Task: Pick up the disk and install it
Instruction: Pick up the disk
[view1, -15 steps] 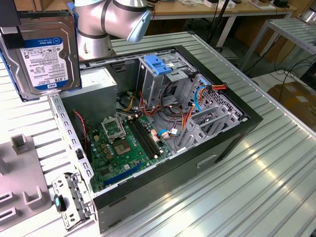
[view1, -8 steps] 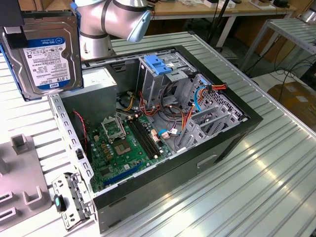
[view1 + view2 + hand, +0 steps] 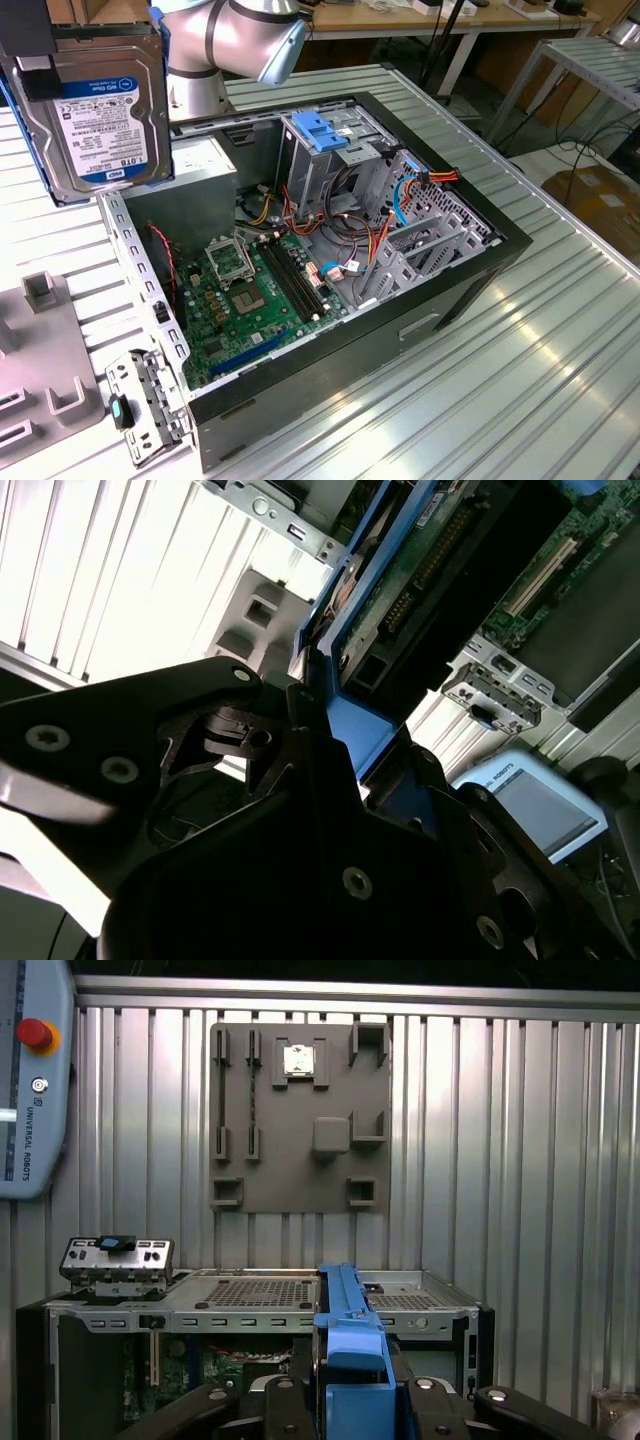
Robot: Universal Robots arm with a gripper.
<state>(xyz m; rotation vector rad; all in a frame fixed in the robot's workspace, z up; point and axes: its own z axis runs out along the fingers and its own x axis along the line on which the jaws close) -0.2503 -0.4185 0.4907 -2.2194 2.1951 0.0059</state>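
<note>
Item: flat dark-grey hard disk with bright blue plastic side rails [image 3: 95, 110], held aloft at the exterior view's left, clear of the open black computer case [image 3: 470, 270]. Black gripper [image 3: 355, 1400] clenched on its rail. Step: transfer, judged. Seating likely calls for squaring the rails to the grey metal drive cage [image 3: 335, 170].

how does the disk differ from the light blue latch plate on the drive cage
The disk is held by the end effector outside the case; the latch plate sits on the drive cage inside it. The disk is grey metal with a white label and blue rails; the latch plate is all light-blue plastic. The disk is upright; the latch plate lies across the cage top. Both show blue plastic.
</note>
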